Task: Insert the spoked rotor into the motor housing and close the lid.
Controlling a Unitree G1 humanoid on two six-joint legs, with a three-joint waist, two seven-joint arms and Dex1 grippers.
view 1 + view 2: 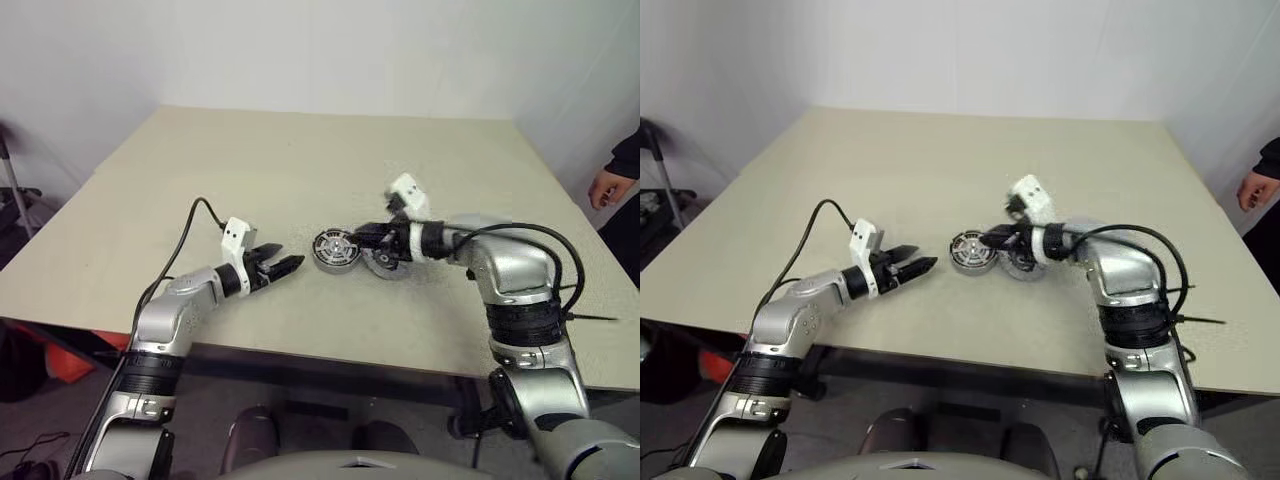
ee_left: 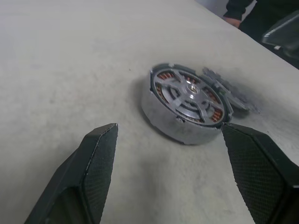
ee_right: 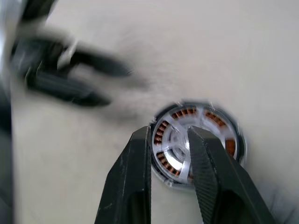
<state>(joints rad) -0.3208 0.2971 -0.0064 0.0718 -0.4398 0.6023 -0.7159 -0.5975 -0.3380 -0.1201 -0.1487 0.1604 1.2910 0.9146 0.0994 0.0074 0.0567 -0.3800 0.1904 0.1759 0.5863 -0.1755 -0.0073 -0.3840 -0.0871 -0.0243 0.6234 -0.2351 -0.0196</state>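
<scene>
Spoked rotor [image 2: 189,97] is seen seated in the motor housing [image 2: 174,125], copper windings showing between its spokes. Housing is resting on the beige surface [image 1: 300,160], about midway between both arms. Lid [image 2: 229,89] is lying flat just beside the housing, on its far side from the left end effector [image 1: 281,266]. Left end effector is being held near the housing with fingers spread wide, holding nothing. Right end effector [image 3: 169,144] is being held above the rotor, fingers slightly parted, nothing pinched. A person's hand [image 1: 606,187] is seen at the surface's right edge.
</scene>
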